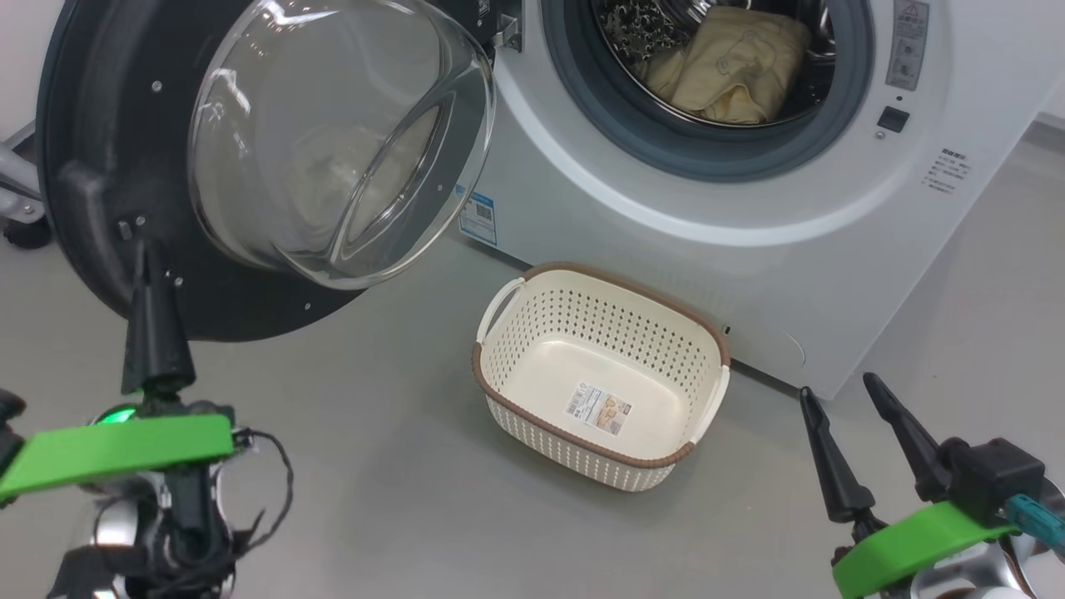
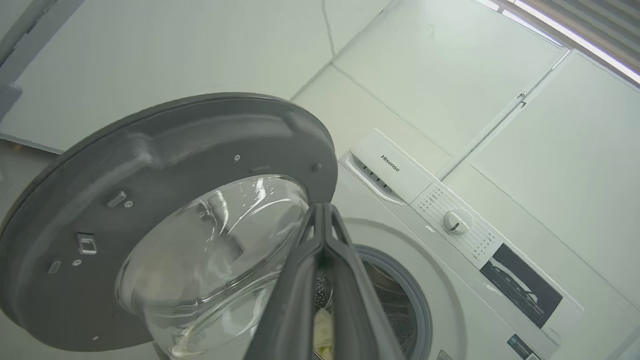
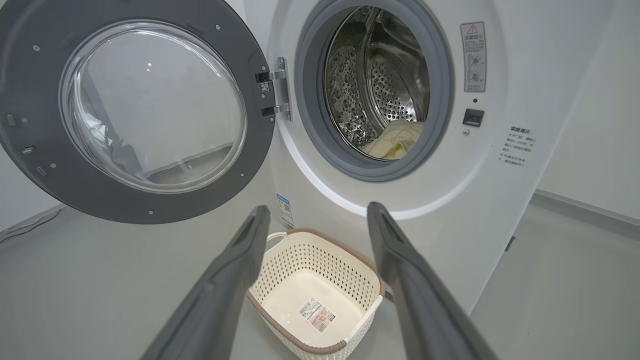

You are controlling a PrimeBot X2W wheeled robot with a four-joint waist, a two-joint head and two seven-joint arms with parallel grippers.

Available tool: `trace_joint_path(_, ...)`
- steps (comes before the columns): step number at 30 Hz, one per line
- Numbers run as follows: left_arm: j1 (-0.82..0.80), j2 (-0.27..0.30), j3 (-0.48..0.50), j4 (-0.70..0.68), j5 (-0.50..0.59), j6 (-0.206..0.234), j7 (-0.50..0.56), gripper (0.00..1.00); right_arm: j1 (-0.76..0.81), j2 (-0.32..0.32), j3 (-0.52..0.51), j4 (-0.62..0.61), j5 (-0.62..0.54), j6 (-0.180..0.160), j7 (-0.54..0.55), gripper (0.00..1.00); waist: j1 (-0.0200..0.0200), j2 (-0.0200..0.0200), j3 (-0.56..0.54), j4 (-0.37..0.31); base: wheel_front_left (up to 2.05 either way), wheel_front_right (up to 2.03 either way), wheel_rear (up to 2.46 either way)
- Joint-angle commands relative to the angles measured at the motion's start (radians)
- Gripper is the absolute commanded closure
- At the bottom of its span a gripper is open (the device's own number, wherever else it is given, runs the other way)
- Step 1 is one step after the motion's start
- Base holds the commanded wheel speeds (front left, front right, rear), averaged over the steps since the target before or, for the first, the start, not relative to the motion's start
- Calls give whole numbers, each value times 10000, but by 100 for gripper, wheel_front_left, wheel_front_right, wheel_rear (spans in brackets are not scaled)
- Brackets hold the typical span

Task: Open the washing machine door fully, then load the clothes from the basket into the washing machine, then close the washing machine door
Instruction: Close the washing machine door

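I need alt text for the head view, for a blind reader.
The washing machine stands with its door swung open to the left and cream-yellow clothes in the drum. The basket sits empty on the grey floor before it; the left gripper is shut by the door's rim, the right gripper open.

Support: smooth grey floor (image 1: 349, 499), matte, fills the lower half of the head view. Washing machine (image 1: 749, 274) stands on it, upper right of frame, with its white base corner down at centre right. Basket (image 1: 607, 320) sits upright on the floor at frame centre, just beside the machine's lower front; contact unclear. Label sticker (image 1: 599, 409) lies flat on the basket bottom. Small dark wheel (image 1: 25, 237) on the floor at the far left edge. Right wrist view: grey skirting strip (image 3: 585, 210) where floor meets wall, right side.
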State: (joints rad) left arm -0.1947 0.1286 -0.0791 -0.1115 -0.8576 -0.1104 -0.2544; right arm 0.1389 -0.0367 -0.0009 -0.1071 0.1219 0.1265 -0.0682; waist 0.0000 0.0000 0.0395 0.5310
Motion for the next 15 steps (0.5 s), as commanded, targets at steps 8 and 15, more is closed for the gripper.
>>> trace_joint_path(8, -1633, 1048, 1186, 61, -4241, -198, 644, 100, -123, -135, 8, -493, 109, 42, 45, 0, 0, 0, -32, -102, 0, 0, 0)
trace_joint_path(15, -2361, 1988, 1962, 745, -6588, -201, 1155, 100, -60, -135, -36, -603, 80, 42, 155, 0, 0, 0, 49, -368, 0, 0, 0)
